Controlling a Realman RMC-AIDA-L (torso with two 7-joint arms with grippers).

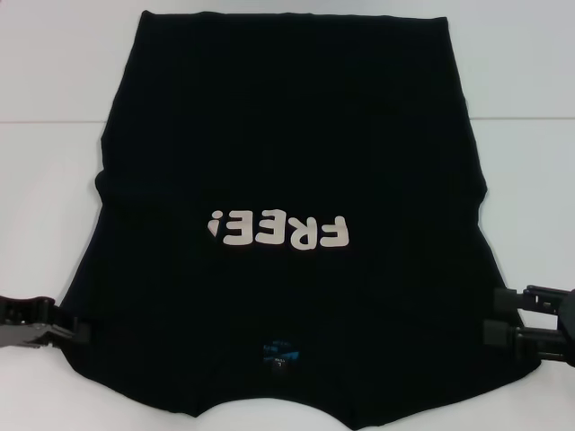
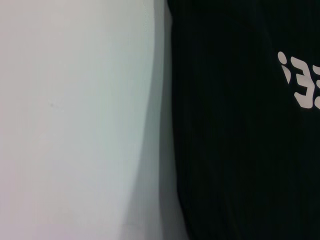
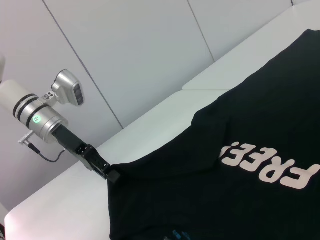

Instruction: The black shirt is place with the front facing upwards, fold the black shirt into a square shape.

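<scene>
Left gripper (image 1: 79, 330) fingers closing on near left edge of large black cloth T-shirt (image 1: 287, 162) with cream "FREE!" letters (image 1: 278, 232); contact dark, hard to confirm. Right gripper (image 1: 490, 316) at near right edge, two dark fingers reaching over cloth, open and raised. Shirt spread front-up on white table (image 1: 54, 180), blue neck label (image 1: 277, 352) near robot, hem far.
</scene>
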